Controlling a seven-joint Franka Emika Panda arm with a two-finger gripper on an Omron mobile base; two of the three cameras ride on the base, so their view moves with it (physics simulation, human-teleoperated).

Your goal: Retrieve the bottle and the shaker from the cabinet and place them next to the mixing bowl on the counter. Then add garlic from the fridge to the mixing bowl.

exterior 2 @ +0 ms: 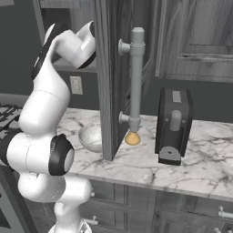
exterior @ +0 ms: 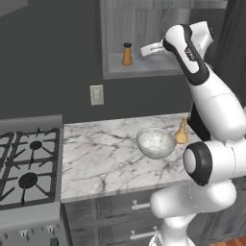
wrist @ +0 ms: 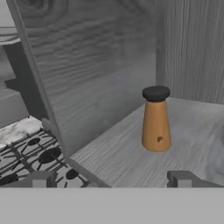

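Observation:
The shaker (exterior: 127,54), an orange-brown cylinder with a dark cap, stands upright on the shelf of the grey cabinet (exterior: 144,72). My gripper (exterior: 144,50) is raised into the niche just right of it. In the hand view the shaker (wrist: 155,119) stands a little ahead, apart from my open gripper (wrist: 111,179), which holds nothing. The golden bottle (exterior: 181,130) stands on the marble counter (exterior: 105,153), just right of the mixing bowl (exterior: 156,142). From the right base view I see the bottle's base (exterior 2: 132,138) and part of the bowl (exterior 2: 91,136). The fridge and the garlic are out of view.
A gas stove (exterior: 29,168) adjoins the counter on the left. The open cabinet door (exterior 2: 111,77) with its long grey handle (exterior 2: 136,77) hangs over the counter. A black appliance (exterior 2: 173,125) stands right of it. A wall socket (exterior: 96,94) sits under the cabinet.

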